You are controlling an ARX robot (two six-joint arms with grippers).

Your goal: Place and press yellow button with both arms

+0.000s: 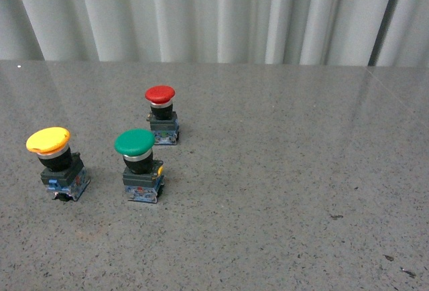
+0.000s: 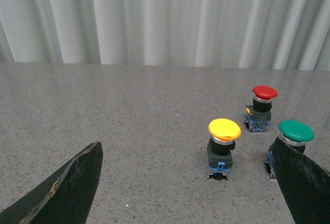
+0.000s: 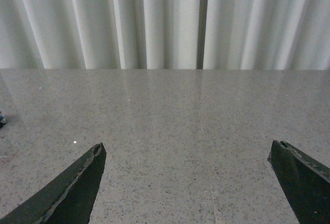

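Note:
The yellow button [image 1: 56, 162] stands upright on the grey table at the front left, its round yellow cap on a black body with a blue-grey base. In the left wrist view the yellow button [image 2: 222, 147] is ahead of my left gripper [image 2: 188, 154], which is open and apart from it, with nothing between its black fingers [image 2: 77, 182]. My right gripper [image 3: 186, 152] is open over bare table, and the yellow button does not show in that view. Neither arm shows in the front view.
A green-capped button [image 1: 141, 165] stands just right of the yellow one, and a red-capped button [image 1: 161, 114] stands behind it. The speckled grey table [image 1: 301, 170] runs back to white pleated curtains [image 1: 214, 13]. One left finger partly covers the green button [image 2: 294, 139].

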